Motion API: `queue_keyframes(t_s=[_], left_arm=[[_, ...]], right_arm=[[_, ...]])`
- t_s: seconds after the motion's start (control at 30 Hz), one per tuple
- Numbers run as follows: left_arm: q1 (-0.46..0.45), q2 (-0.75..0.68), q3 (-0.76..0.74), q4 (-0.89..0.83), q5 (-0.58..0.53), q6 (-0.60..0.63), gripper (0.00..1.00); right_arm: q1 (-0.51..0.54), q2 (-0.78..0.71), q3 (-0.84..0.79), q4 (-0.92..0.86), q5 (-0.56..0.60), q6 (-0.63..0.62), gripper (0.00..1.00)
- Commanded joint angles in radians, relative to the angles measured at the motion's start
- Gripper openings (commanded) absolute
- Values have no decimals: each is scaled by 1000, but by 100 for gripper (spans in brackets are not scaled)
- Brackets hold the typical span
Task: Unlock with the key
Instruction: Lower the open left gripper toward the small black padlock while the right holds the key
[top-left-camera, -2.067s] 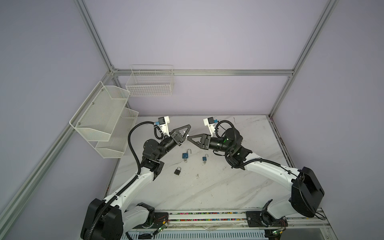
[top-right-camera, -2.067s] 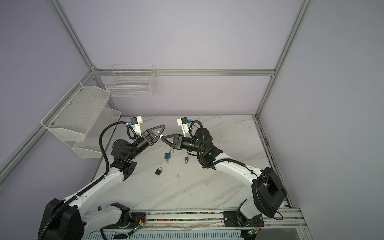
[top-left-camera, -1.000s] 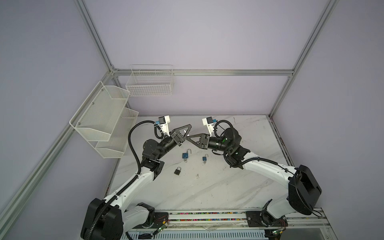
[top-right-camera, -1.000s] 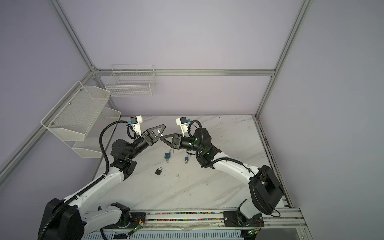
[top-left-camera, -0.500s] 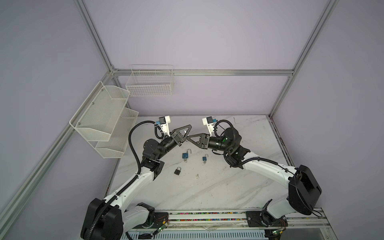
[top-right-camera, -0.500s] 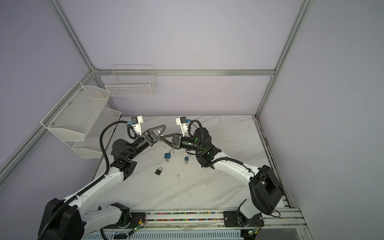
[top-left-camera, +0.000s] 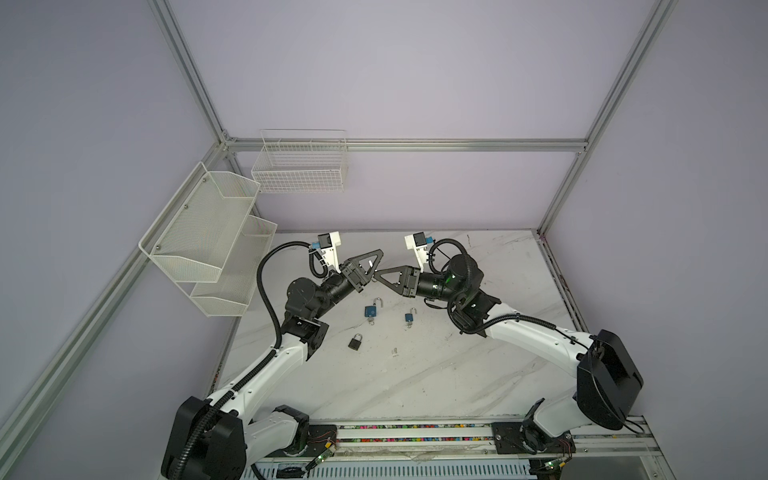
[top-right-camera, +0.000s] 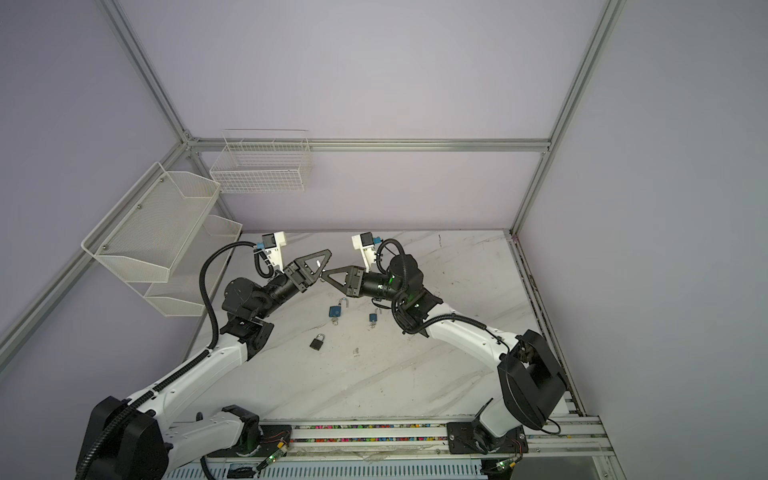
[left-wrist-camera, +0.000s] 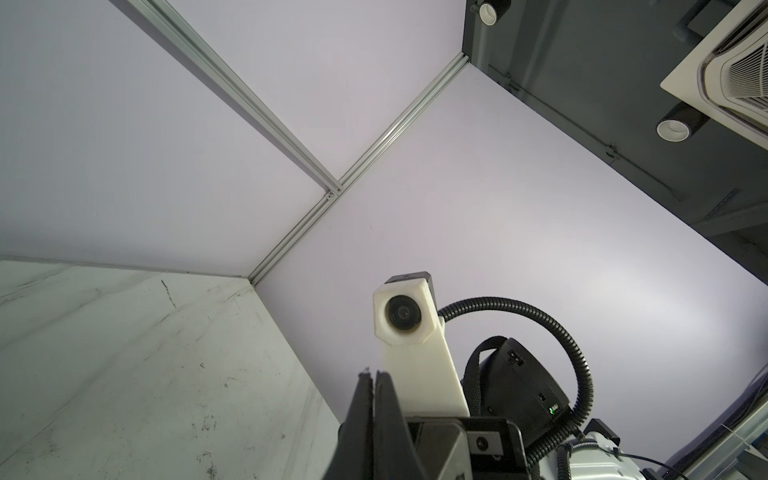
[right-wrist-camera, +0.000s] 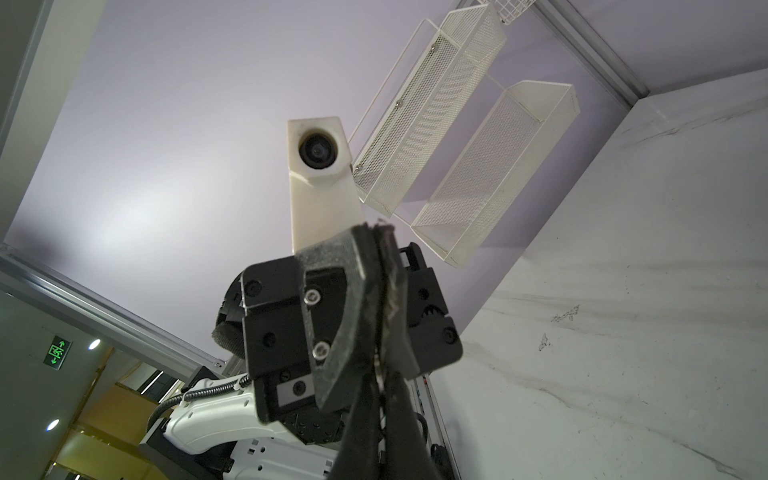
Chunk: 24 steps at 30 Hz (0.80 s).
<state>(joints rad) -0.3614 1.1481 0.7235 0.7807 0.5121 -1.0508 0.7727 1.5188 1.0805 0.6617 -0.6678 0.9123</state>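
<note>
Here, landmark: the black padlock (top-left-camera: 354, 342) lies flat on the marble tabletop (top-left-camera: 457, 374) with its shackle closed and nothing touching it; both top views show it.
Left hand (top-left-camera: 379, 253): raised in the air behind the black padlock and well apart from it, angled up and toward the right arm. In the left wrist view its two fingers (left-wrist-camera: 384, 399) are pressed flat against each other along their length. I cannot tell whether anything thin is pinched between them.
Right hand (top-left-camera: 376, 272): also in the air behind the black padlock, roughly level and pointing at the left hand. Its jaws are drawn together, and the tips meet the lower edge of the left hand's fingers at their seam.
Between the hands: in the right wrist view a thin silvery sliver (right-wrist-camera: 376, 368) shows where the right hand's tips touch the left hand (right-wrist-camera: 374, 230); it is too small to name.
Key: I cannot pick it out with certainty in any view.
Large blue padlock (top-left-camera: 370, 311): on the tabletop just behind the black padlock and slightly to its right, shackle swung open.
Small blue padlock (top-left-camera: 409, 318): on the tabletop to the right of the black padlock and a little behind it, shackle also open.
Pale scrap (top-left-camera: 395, 352): on the tabletop near the black padlock, on its right; too small to identify.
Mesh shelf (top-left-camera: 208, 232): on the side wall, well behind and to the left of the black padlock.
Wire basket (top-left-camera: 299, 174): on the back wall, far behind the black padlock.
</note>
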Motion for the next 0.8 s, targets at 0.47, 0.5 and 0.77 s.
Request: queue_keyframes(t_s=[0.47, 0.5, 0.77], left_arm=[[-5, -74, 110, -117, -50, 95, 37], [-4, -86, 108, -138, -57, 106, 43], [11, -213, 127, -624, -202, 293, 59]], right_arm=[[-9, -42, -1, -74, 11, -4, 0], [-11, -52, -8, -90, 14, -11, 0], [-42, -141, -98, -267, 62, -67, 0]])
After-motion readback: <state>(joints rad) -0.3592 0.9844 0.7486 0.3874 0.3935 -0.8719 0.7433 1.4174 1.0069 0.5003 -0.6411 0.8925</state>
